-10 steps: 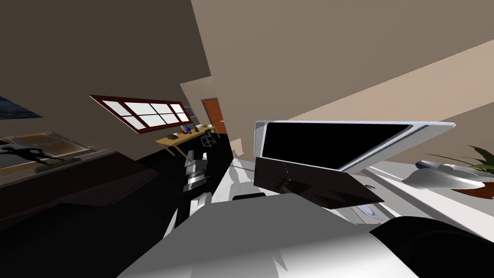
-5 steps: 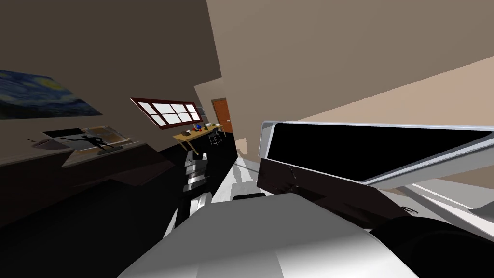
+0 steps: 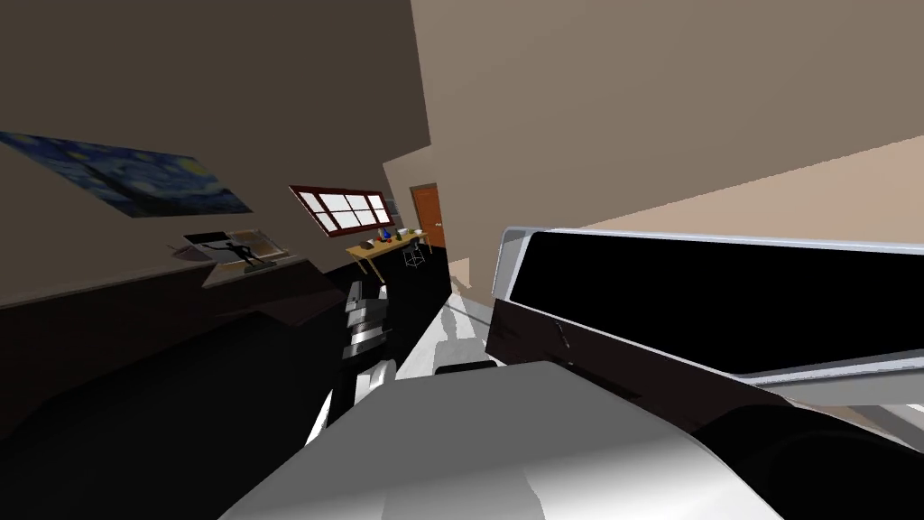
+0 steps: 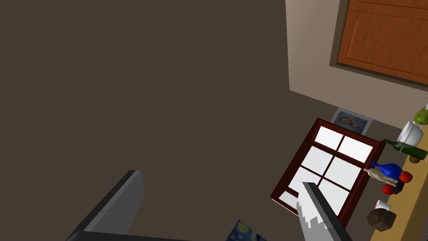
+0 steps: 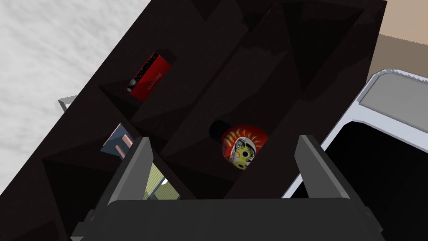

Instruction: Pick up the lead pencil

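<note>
My right gripper is open and holds nothing. It points into a black shelf unit with several compartments. Just beyond the fingers, a round red doll with a yellow and white face lies in one compartment. A red box sits in a compartment farther off, and a blue book leans beside the left finger. My left gripper is open and empty, held up in front of my chest, where its forearm points toward the far end of the room.
A large black screen in a silver frame stands close on my right, above the black shelf unit. A dark sideboard runs along the left wall. A wooden table and a brown door lie far ahead.
The whole head view has swung: the screen now looms larger on the right, and the plant and white surface have slid out of the picture. Both arms keep their pose.
</note>
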You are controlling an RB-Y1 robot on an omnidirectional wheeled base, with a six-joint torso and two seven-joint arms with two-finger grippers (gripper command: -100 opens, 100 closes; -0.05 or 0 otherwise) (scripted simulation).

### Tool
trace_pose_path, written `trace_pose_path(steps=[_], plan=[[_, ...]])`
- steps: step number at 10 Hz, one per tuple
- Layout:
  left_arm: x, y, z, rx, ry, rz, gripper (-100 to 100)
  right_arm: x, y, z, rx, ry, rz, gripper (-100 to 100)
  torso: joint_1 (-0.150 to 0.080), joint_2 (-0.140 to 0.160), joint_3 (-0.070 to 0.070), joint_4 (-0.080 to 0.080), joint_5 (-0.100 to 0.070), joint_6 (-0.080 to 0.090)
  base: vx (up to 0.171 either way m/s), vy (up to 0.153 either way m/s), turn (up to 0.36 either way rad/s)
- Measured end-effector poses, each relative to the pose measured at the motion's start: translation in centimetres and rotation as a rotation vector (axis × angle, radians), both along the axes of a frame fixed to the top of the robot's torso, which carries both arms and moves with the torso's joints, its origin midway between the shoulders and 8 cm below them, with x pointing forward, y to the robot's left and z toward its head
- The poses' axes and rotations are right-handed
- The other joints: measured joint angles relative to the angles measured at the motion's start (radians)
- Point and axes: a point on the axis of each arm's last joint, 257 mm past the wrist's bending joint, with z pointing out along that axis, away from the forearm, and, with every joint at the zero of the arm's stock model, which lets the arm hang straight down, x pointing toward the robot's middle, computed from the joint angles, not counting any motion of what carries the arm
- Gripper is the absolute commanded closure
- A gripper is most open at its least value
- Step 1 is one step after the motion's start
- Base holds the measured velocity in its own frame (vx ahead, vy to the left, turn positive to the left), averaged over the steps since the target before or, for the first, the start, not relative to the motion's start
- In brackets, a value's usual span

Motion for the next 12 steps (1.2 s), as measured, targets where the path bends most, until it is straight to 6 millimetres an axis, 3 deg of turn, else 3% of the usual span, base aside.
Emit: trace_pose_path(steps=[4, 8, 12], plan=[[0.0, 0.0, 0.0, 0.0, 0.0, 0.0, 0, -5.2, -3.6, -1.8, -0.069, 0.135, 0.016, -100, 0.0, -0.001, -0.001, 0.0, 0.0, 0.0, 0.03, -0.001, 0.261], [0.0, 0.0, 0.0, 0.0, 0.0, 0.0, 0, -11.0, -8.5, -2.4, -0.152, 0.278, 0.043, -100, -0.002, -0.003, -0.002, 0.0, 0.0, -0.001, 0.041, -0.021, 0.288], [0.0, 0.0, 0.0, 0.0, 0.0, 0.0, 0, -15.2, -12.6, -1.8, -0.228, 0.384, 0.06, -100, -0.002, -0.002, -0.001, 0.0, 0.0, -0.001, 0.025, -0.028, 0.203]])
